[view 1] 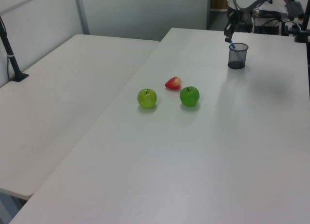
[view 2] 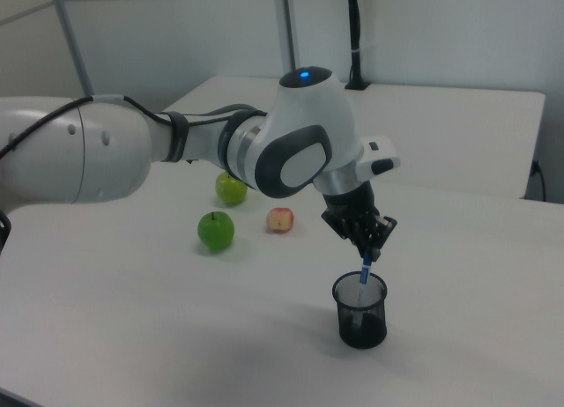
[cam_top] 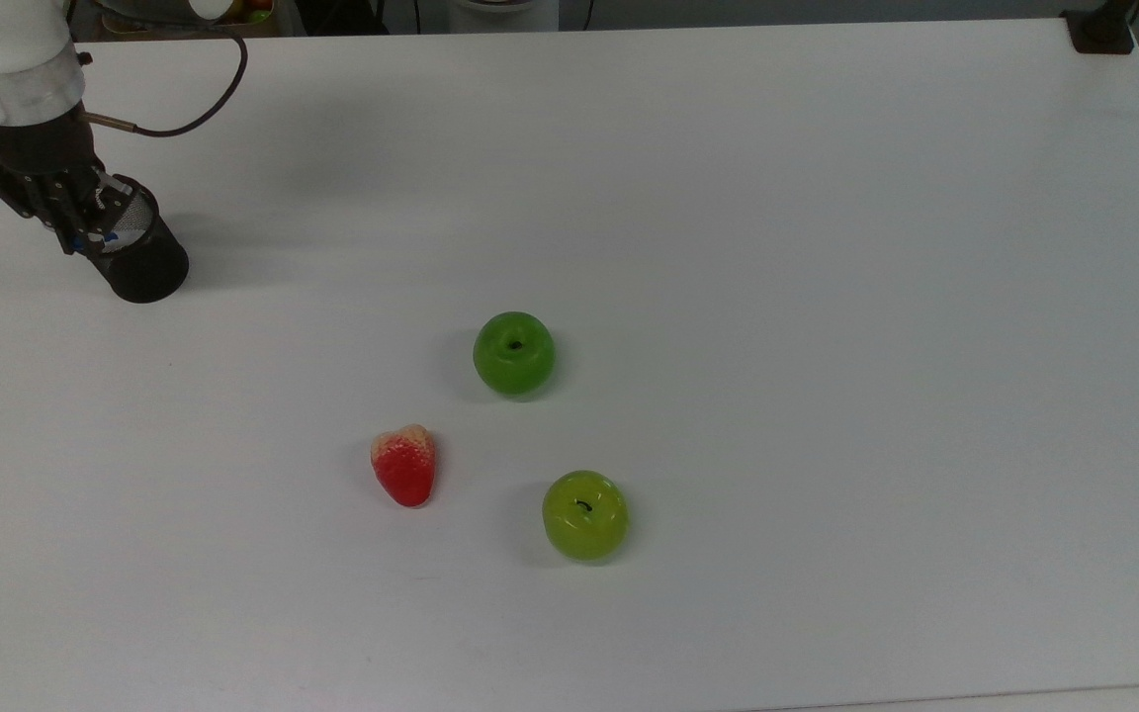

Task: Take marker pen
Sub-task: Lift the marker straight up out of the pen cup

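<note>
Gripper: the black two-finger gripper (view 2: 370, 242) is clamped on the blue upper end of the marker pen, just above the cup's rim; in the top view it sits at the table's far-left side (cam_top: 85, 229).
Marker pen: the slim white-barrelled marker pen with a blue top (view 2: 364, 275) hangs nearly upright, tilted slightly, its lower part inside the cup; in the left view a blue bit shows above the rim (view 1: 231, 43).
Cup: the black wire-mesh cup (view 2: 359, 311) stands upright on the table, well apart from the fruit.
Fruit: a dark green apple (cam_top: 514, 353), a yellow-green apple (cam_top: 585, 514) and a red strawberry-shaped piece (cam_top: 404, 466) lie near one another, not touching.
Table: the white table (cam_top: 827, 297) carries them all.
</note>
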Controlling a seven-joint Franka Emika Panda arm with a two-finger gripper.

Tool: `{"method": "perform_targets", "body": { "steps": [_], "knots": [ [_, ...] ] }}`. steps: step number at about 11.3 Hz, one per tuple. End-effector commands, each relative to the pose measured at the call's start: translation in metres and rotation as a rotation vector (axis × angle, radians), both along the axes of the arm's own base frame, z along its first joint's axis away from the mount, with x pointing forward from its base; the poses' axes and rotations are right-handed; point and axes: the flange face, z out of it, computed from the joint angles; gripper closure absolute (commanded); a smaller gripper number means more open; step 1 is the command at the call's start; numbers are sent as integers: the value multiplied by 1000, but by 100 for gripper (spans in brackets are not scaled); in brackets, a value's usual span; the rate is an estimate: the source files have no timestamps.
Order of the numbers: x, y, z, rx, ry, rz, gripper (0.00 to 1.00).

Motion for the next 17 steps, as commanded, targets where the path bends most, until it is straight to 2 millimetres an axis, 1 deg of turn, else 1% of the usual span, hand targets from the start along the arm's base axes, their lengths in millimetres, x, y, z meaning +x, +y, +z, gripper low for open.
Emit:
{"method": "perform_targets", "body": {
  "steps": [1,3,5,6,7,8,9,11,12,14,15,16,17],
  "knots": [
    [-8,3,40,-9,-65,-6,100],
    [-15,4,74,-4,-122,-18,100],
    [-23,10,108,-12,-174,-18,100],
    [-26,11,133,-6,-221,-24,100],
    [-27,12,151,-1,-256,-31,100],
    [-30,13,158,4,-269,-34,100],
    [-30,17,161,4,-273,-29,99],
    [-27,29,156,31,-260,-52,99],
    [-19,55,150,56,-221,-32,99],
    [-14,100,144,100,-130,5,99],
    [-14,128,146,112,-91,22,99],
    [-13,154,143,125,-56,39,99],
    [-12,184,140,135,-16,66,99]
  ]
}}
